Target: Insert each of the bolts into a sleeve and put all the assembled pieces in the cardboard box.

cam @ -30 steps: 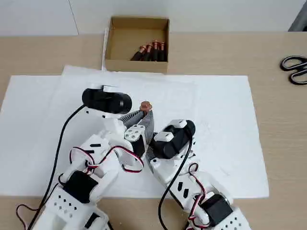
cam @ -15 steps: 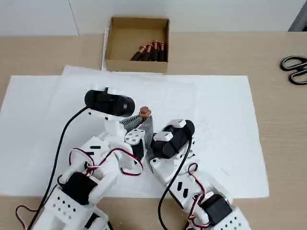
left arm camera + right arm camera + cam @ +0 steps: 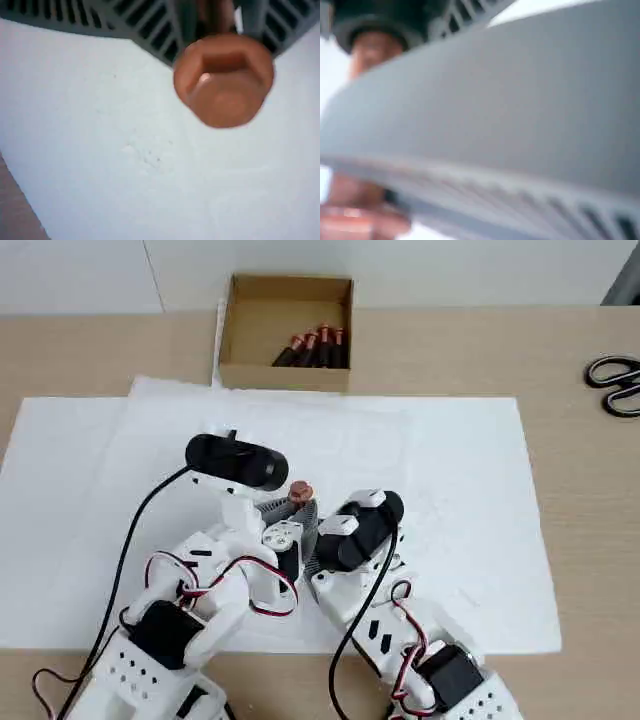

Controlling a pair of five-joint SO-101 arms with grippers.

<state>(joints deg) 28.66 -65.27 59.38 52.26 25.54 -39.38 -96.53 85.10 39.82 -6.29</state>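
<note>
A copper bolt (image 3: 300,491) stands head up between the two arms over the white paper. My left gripper (image 3: 290,506) is shut on its shank; the left wrist view has the hexagonal head (image 3: 223,80) close up, with grey fingers (image 3: 130,25) beside the shank. My right gripper (image 3: 312,532) sits right beside the bolt, its camera looking past a grey finger (image 3: 510,115). A dark round sleeve (image 3: 370,25) and the bolt's copper head (image 3: 350,215) lie at that view's edge. The cardboard box (image 3: 285,376) at the back holds several assembled pieces (image 3: 315,348).
A large white paper sheet (image 3: 450,470) covers the wooden table under both arms. Black scissors (image 3: 615,385) lie at the far right edge. Cables run from each arm toward the front edge.
The left arm has drawn the bolt back toward the arm bases, closer to the right gripper, and its wrist has shifted a little to the right. The right arm has barely moved.
</note>
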